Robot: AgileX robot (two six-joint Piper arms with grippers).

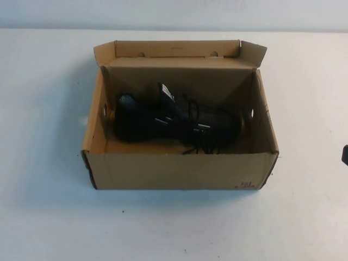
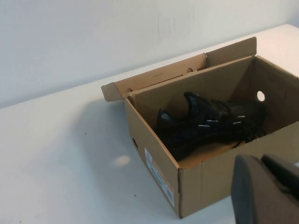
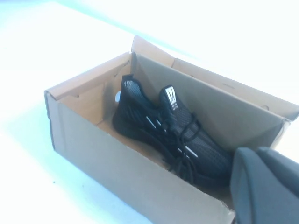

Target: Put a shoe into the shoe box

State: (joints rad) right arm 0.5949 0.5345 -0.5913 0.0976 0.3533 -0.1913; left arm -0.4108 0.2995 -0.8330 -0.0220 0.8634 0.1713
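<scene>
The black lace-up shoe lies inside the open brown shoe box, its toe toward the right wall and its heel to the left. The white tongue label shows on the shoe in the right wrist view. The left wrist view shows the shoe resting on the floor of the box. My left gripper is shut and empty, off the box's near left corner. My right gripper is shut and empty too, near the right end of the box; only a dark sliver of it shows in the high view.
The box's hinged lid stands open at the far side, with small flaps at both ends. The box sits mid-table on a white tabletop, with a pale wall behind.
</scene>
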